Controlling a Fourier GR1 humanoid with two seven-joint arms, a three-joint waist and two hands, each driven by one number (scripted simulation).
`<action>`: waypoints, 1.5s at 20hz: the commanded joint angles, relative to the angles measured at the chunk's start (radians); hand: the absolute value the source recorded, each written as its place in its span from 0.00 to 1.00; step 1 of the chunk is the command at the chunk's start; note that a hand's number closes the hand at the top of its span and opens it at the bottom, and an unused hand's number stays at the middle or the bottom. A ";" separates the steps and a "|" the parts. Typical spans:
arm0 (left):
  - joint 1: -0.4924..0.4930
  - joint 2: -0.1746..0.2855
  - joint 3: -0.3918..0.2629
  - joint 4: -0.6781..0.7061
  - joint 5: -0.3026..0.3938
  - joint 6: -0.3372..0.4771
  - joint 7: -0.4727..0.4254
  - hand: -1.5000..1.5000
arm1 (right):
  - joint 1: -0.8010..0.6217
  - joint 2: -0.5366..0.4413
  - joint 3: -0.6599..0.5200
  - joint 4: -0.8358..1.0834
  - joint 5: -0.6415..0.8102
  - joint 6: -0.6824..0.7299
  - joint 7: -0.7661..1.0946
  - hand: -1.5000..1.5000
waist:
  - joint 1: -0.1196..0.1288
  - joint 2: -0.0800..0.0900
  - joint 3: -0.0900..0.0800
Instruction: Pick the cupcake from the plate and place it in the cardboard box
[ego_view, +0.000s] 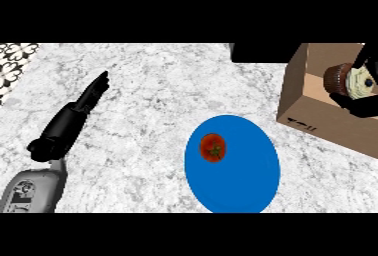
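1. Right hand: at the view's right edge, over the open top of the cardboard box. Its black fingers are curled round the cupcake, one above it and one below. The palm is cut off by the edge of the view.
2. Cupcake: lies on its side within the outline of the box's opening. Its brown wrapper faces left and its pale topping faces right. I cannot tell whether it touches the box's floor.
3. Box: brown, at the desk's right side, just beside the plate and apart from it.
4. Writing: there is a small dark marking low on the box's front wall, near its left end. It is too small to read, and no brand can be made out.
5. Plate: blue and round, at centre right. It carries a red tomato with a green stalk, in its upper left part.
6. Left hand: at the view's left, resting, with its fingers straight and together, pointing up and to the right. It holds nothing. A grey forearm shows below it.
7. Desk: its top is white and grey marble. A black-and-white patterned patch shows at the top left corner.
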 joint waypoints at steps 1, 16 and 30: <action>-0.014 0.047 0.048 0.031 0.034 -0.047 -0.020 0.50 | -0.111 -0.082 0.025 0.199 0.070 0.007 -0.033 1.00 | 0.005 0.001 0.000; -0.010 0.019 0.014 0.001 0.014 -0.045 -0.006 0.50 | -0.264 -0.319 0.189 0.920 0.303 0.097 -0.370 1.00 | 0.037 0.011 0.001; -0.005 -0.019 -0.013 0.017 -0.019 -0.011 -0.017 0.50 | -0.418 -0.230 -0.160 1.221 -0.128 0.278 -0.630 0.00 | 0.018 0.002 0.005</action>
